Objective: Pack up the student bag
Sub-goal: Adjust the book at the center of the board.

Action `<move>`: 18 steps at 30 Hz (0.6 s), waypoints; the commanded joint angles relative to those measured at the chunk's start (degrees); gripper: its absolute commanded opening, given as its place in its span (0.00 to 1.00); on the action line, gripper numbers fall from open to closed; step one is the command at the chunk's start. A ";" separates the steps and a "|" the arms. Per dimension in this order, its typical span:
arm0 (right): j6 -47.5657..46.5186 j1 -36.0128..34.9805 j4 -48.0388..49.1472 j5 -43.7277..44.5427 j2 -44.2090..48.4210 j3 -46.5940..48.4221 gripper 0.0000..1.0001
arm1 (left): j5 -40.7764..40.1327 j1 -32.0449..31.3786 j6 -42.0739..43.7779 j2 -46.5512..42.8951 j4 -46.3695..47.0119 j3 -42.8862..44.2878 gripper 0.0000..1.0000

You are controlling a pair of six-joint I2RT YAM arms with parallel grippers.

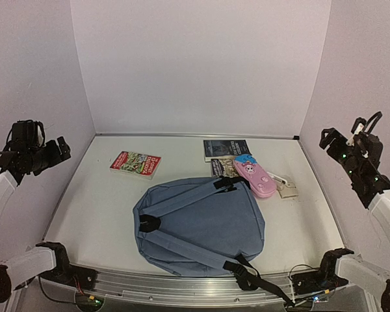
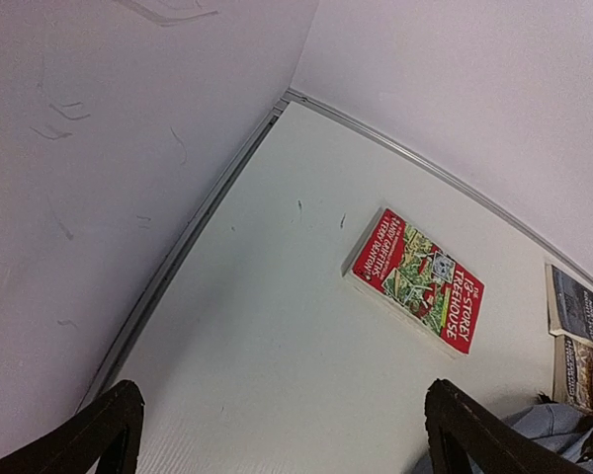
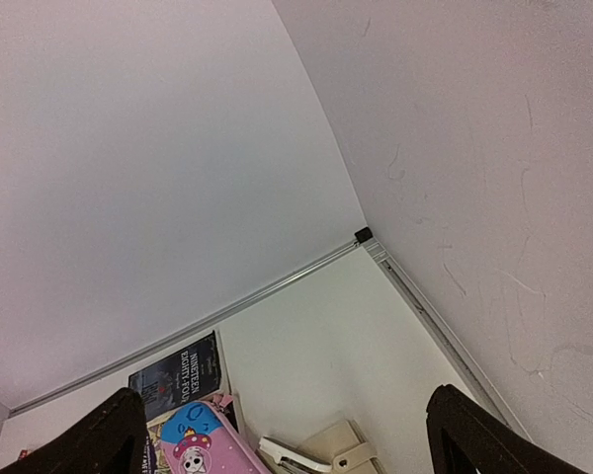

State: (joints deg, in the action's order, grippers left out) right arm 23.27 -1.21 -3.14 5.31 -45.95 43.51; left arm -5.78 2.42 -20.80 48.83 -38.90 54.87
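the student bag (image 1: 201,224) is lying flat, straps up, at the near middle of the table (image 1: 91,208), and its inside is not showing. a pink pencil case (image 1: 255,177) is resting against its far right edge. the left gripper (image 2: 285,395) and right gripper (image 3: 285,395) are hanging raised at the sides, fingers spread wide, gripping nothing.

I am looking down past my right gripper (image 3: 289,430), its two dark fingers (image 3: 111,434) standing wide apart above the white table (image 3: 306,326). Below, a dark book (image 3: 178,373), a pink pencil case (image 3: 206,446) and a cream object (image 3: 324,450) are lying near the walled corner.
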 commanded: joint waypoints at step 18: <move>-4.54 -0.02 -9.40 -7.63 -3.39 9.22 0.98 | 26.91 -7.50 -9.42 7.73 6.48 -1.12 1.00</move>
State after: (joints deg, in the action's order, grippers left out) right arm 20.69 -1.20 -8.61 3.22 -46.45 49.53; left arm 11.31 1.09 -24.90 53.55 -36.74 54.29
